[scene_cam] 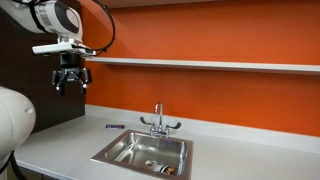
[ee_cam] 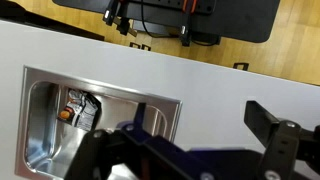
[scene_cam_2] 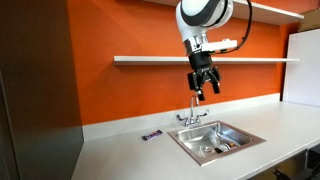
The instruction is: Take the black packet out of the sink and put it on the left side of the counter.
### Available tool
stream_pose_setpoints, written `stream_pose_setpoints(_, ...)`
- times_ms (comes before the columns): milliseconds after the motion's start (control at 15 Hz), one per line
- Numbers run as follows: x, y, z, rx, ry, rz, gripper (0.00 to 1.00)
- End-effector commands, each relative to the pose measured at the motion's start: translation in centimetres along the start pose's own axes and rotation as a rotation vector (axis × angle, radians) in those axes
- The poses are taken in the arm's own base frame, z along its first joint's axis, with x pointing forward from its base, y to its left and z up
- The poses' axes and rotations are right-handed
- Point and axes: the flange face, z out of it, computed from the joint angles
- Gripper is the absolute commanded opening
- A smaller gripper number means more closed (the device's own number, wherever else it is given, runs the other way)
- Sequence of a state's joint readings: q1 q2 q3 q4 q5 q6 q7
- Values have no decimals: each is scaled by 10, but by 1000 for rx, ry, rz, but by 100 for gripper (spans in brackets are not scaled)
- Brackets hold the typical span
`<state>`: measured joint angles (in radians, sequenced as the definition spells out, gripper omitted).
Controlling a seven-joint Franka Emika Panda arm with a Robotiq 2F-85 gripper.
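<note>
Wrist view: the black packet (ee_cam: 88, 106) is down in the sink (ee_cam: 40, 140), on the basin floor and close against one wall.
Marking: a small orange bit (ee_cam: 66, 115) is part of its own printed design.
Exterior check: in an exterior view the packet is only a small white, black and orange shape low in the basin (scene_cam_2: 226, 147), so the wrist camera is the one to trust.
Handling: my read is a light, thin, crinkly pouch, soft enough to fold under pressure and probably slick against the steel. It may be wet too.
Where to grip: I'd pinch across its narrow width, or at any edge lifting off the floor, because a flat face gives the fingers nothing.
Long axis: it's too small and blurred to call, and I can't tell which way it points either.
Gripper: the gripper (scene_cam: 70, 78) hangs high over the counter (scene_cam: 60, 145), fingers spread wide and carrying nothing. It's well apart from the packet and off to the side of the basin.
Faucet: the faucet (scene_cam: 158, 120) stands upright at the back rim, so a descent has to stay in front of it.
Decoy: a small dark wrapper (scene_cam_2: 151, 135) lies on the counter beside the sink, and it isn't the target.
Progress: the pick hasn't started yet.
</note>
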<state>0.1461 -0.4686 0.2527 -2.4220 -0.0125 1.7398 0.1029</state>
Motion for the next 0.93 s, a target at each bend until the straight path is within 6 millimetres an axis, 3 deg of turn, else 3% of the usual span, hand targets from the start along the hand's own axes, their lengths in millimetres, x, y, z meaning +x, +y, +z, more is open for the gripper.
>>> stream_pose_setpoints(0, 0, 0, 0, 0, -1, 0, 100)
stream_pose_setpoints(333, 14, 12, 3, 17, 29, 20, 100)
stream_pose_setpoints(867, 46, 100, 38, 28, 82, 198, 100)
